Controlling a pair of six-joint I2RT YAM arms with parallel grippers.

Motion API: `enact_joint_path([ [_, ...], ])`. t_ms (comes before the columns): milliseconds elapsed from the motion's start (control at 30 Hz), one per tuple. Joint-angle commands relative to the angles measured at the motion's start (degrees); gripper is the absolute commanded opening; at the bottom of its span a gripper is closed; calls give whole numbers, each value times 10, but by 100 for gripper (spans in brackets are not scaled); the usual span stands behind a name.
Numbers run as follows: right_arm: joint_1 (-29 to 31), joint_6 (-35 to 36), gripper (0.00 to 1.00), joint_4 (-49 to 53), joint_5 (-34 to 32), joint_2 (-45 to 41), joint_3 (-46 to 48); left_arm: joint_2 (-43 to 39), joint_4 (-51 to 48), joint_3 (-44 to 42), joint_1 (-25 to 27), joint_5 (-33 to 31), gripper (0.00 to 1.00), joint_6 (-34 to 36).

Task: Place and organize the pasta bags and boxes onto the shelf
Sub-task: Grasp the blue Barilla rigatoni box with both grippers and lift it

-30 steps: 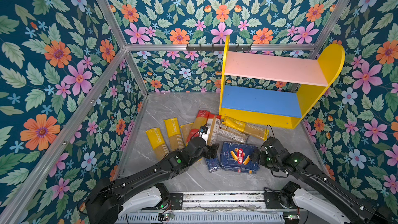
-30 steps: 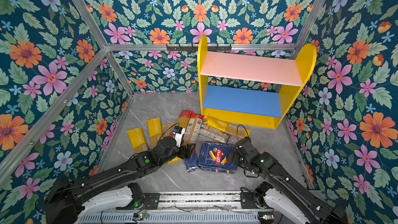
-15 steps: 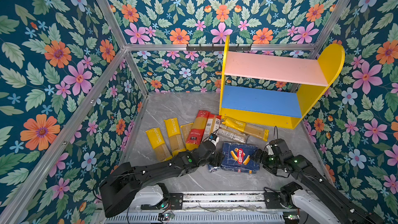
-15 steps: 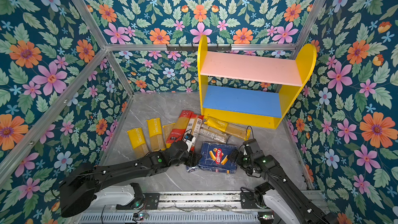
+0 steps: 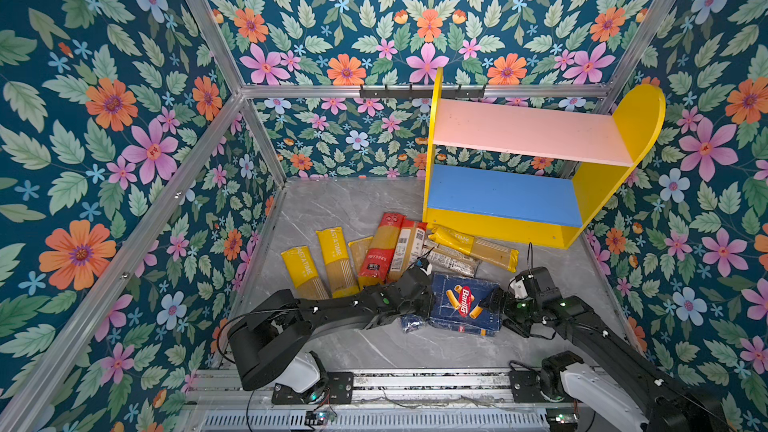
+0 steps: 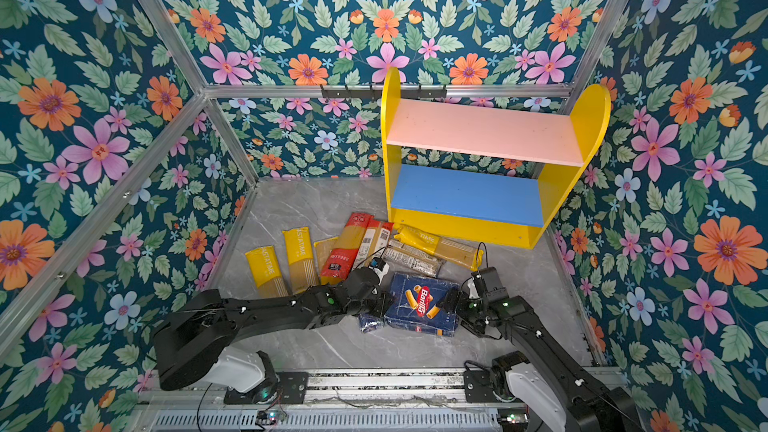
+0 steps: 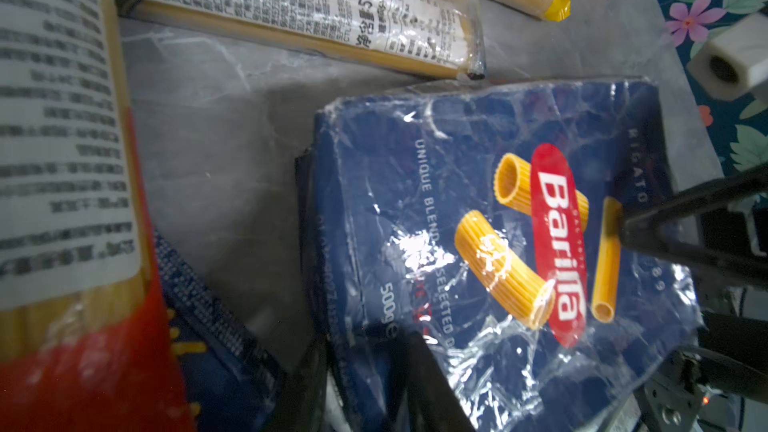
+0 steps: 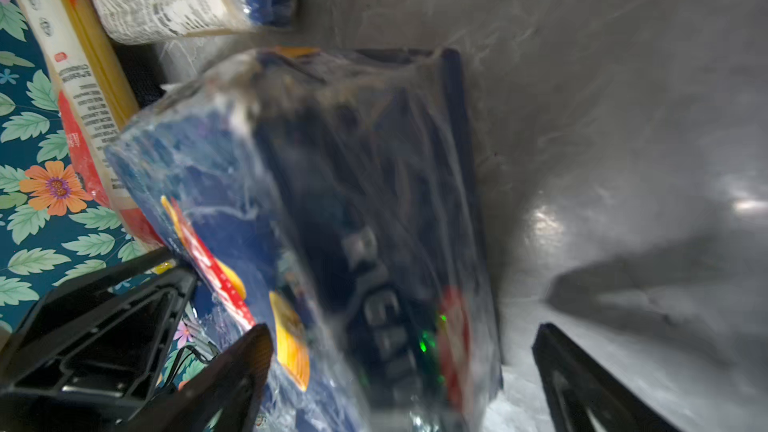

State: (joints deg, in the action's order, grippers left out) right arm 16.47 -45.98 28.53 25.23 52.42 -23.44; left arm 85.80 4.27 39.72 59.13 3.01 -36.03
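Observation:
The wide dark blue Barilla pasta box (image 5: 463, 303) (image 6: 419, 305) lies flat on the grey floor near the front. My left gripper (image 5: 430, 303) (image 7: 361, 384) is shut on its left edge, one finger on top. The narrow pasta box (image 5: 411, 322) (image 7: 216, 326) lies right beside it, mostly under my left arm. My right gripper (image 5: 496, 305) (image 8: 395, 367) stands open, its fingers either side of the wide box's right end (image 8: 332, 201). Several spaghetti bags (image 5: 336, 259) lie fanned out behind. The shelf (image 5: 636, 118) stands bare at the back right.
A white-labelled bag (image 5: 449, 259) and a yellow-ended bag (image 5: 473, 245) lie between the wide box and the shelf's yellow base. Floral walls close in on three sides. An aluminium rail (image 5: 415, 384) runs along the front edge.
My left gripper has dropped to the wide box's left edge and closed on it. My right gripper has shifted slightly at the box's right end, staying open.

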Motion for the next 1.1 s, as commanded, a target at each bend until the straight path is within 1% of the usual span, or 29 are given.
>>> enact_joint_path([
  [0, -2, 18, 99, -43, 23, 12, 4, 18, -25, -6, 0, 0, 30, -11],
  [67, -2, 22, 99, -56, 29, 20, 6, 29, -18, -7, -1, 5, 28, -13],
  [133, -2, 25, 99, -68, 33, 29, 9, 40, -13, -9, -5, 13, 24, -21],
  [233, -2, 26, 99, -99, 52, 37, 19, 50, 16, -22, -17, 43, 22, -31],
  [400, -2, 27, 99, -154, 87, 34, 35, 71, 57, -42, -40, 85, 23, -45],
  [533, -1, 30, 99, -181, 111, 12, 44, 89, 92, -57, -55, 116, 23, -56],
  [667, -2, 30, 99, -200, 132, -9, 47, 97, 112, -60, -57, 131, 26, -59],
  [800, -2, 18, 99, -244, 154, -20, 56, 102, 126, -57, -57, 149, 29, -59],
  [1067, -2, 0, 99, -315, 195, -6, 52, 99, 155, -60, -56, 179, 34, -59],
])
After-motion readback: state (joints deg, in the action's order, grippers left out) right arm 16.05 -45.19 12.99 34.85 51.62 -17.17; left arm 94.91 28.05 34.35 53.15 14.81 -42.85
